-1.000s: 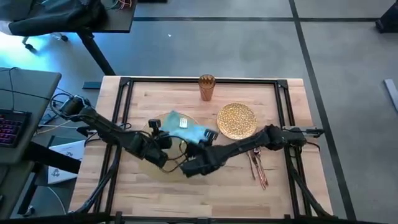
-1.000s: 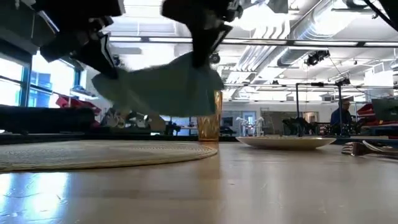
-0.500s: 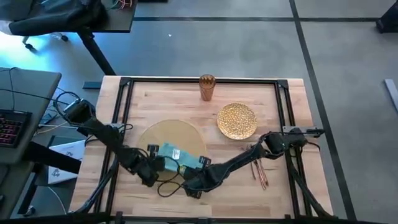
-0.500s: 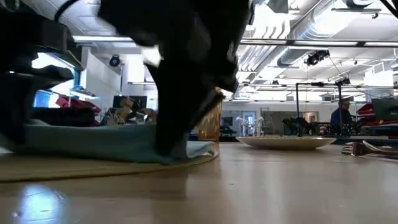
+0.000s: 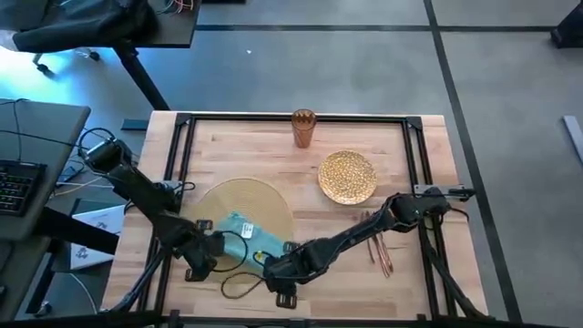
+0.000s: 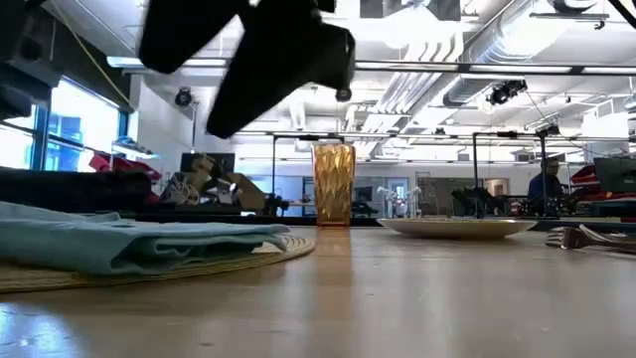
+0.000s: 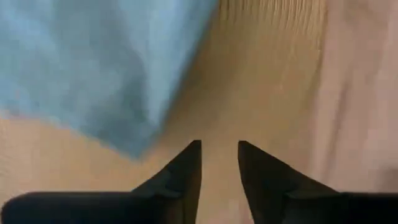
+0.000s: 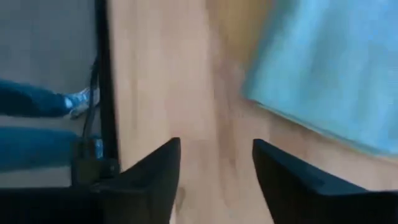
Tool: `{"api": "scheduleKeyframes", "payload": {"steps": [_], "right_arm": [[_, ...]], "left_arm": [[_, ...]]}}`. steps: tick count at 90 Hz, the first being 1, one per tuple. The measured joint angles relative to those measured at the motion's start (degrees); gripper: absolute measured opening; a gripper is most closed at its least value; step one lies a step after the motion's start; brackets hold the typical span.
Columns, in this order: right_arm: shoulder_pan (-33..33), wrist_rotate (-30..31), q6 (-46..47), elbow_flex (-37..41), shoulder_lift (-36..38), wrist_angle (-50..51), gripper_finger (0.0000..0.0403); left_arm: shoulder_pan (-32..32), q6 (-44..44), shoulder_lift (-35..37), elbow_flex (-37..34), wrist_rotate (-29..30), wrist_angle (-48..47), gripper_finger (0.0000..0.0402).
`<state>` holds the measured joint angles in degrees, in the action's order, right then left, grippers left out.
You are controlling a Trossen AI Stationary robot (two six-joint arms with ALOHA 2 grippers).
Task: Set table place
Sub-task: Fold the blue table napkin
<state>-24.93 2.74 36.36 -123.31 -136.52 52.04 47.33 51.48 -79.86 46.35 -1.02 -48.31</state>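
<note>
A folded teal napkin (image 5: 241, 234) lies on the near part of the round pale-gold placemat (image 5: 250, 196); the low view shows the napkin (image 6: 139, 244) flat on the mat (image 6: 199, 267). My left gripper (image 5: 209, 248) stands open just left of the napkin and near the table top, with the napkin's corner (image 7: 134, 140) ahead of its gripper (image 7: 219, 149). My right gripper (image 5: 273, 269) stands open at the napkin's near right, its gripper (image 8: 214, 149) over bare wood beside the napkin (image 8: 323, 74).
An amber cup (image 5: 302, 128) stands at the far middle, and a glittery gold plate (image 5: 347, 176) lies right of the mat. Cutlery (image 5: 378, 241) lies at the right, under the right arm. A black rail frame (image 5: 178, 164) rings the table. A grey desk with a keyboard (image 5: 14, 187) stands at the left.
Both grippers carried the napkin, hanging in the air between them, toward the table's near edge and down onto the placemat. The napkin now lies flat and free of both. The grippers have drawn back toward the near edge, the left one also toward the left.
</note>
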Motion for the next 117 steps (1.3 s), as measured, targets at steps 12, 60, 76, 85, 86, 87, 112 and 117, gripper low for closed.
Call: {"api": "scheduleKeyframes", "payload": {"steps": [12,60,76,85,86,87,112,117], "right_arm": [[3.9,0.9,2.9,0.1,0.1,3.3,0.0191],[9.9,-6.8,8.6,11.0,-0.2,-8.3,0.0119],[7.9,-6.2,10.2,11.0,-0.2,-7.6,0.0033],[6.8,-6.3,11.7,10.5,-0.1,-6.7,0.0008],[6.6,-6.3,11.9,10.4,-0.1,-6.7,0.0008],[6.5,-6.3,12.3,10.2,-0.1,-6.6,0.0008],[2.3,-8.1,20.3,6.2,0.1,-3.0,0.0001],[1.1,-9.1,21.7,6.0,0.1,-3.0,0.0001]], "left_arm": [[3.3,11.0,1.0,-0.7,-0.6,-0.7,0.0105],[5.4,24.4,0.6,-2.6,10.6,1.7,0.0049],[1.6,24.2,1.0,-2.6,14.0,1.5,0.0037],[-1.4,23.4,2.1,-2.5,18.0,1.3,0.0029],[-1.9,23.4,2.3,-2.4,18.5,1.4,0.0027],[-2.2,23.3,2.4,-2.4,19.1,1.4,0.0026],[-14.0,11.1,2.7,-5.2,20.6,5.3,0.0002],[-16.5,9.2,2.7,-7.5,19.2,8.5,0.0001]]}}
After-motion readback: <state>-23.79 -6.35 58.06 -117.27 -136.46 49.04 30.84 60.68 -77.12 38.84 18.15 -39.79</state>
